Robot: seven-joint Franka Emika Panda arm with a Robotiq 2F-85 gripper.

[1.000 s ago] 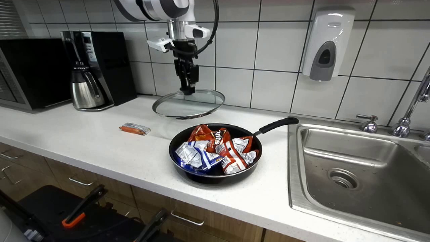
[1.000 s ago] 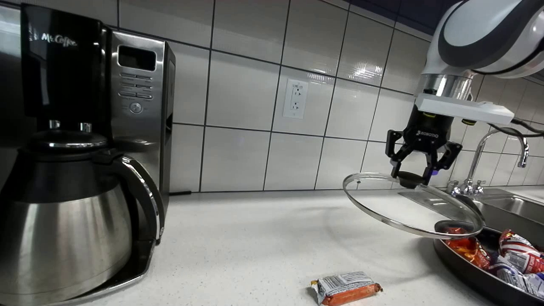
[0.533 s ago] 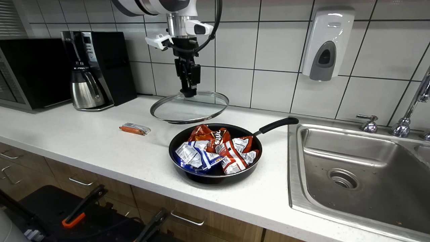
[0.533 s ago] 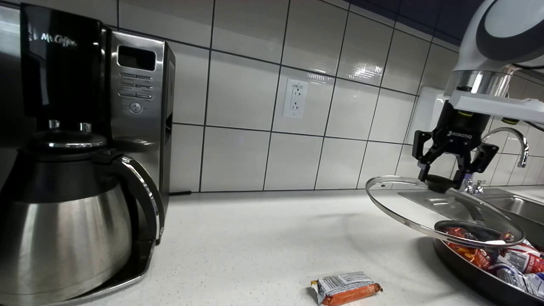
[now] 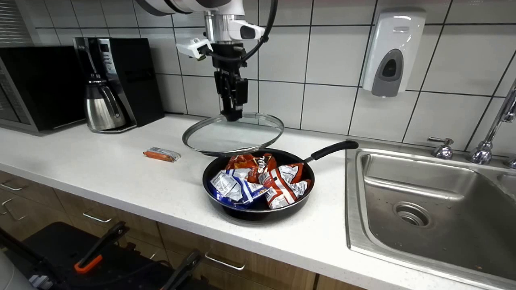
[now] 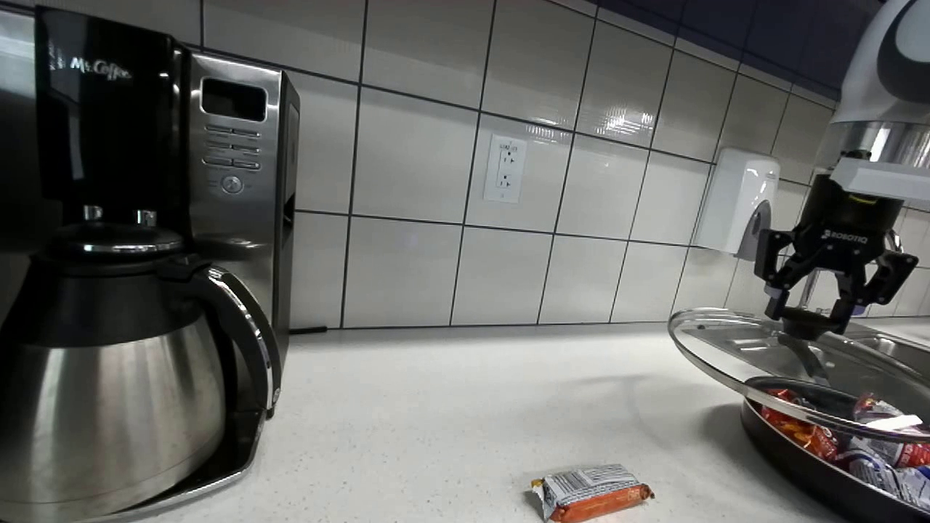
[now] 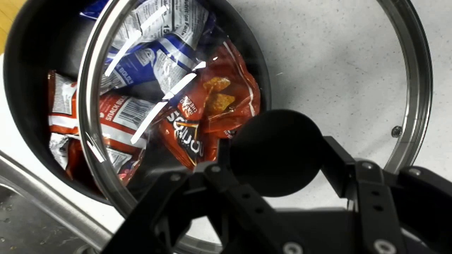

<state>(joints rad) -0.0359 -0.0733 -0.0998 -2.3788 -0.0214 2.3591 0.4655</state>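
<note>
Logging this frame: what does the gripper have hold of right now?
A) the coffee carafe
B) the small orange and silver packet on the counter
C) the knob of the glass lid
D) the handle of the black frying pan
C: in an exterior view the gripper has a finger on either side of the dark knob, and in both exterior views the glass lid hangs below, above the counter.

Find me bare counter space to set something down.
The counter is bare between the coffee maker and packet, towards the front between packet and pan, and between pan and sink, in front of the handle. Crowded: the pan, holding snack bags, and above its back edge, where the gripper holds the lid.
</note>
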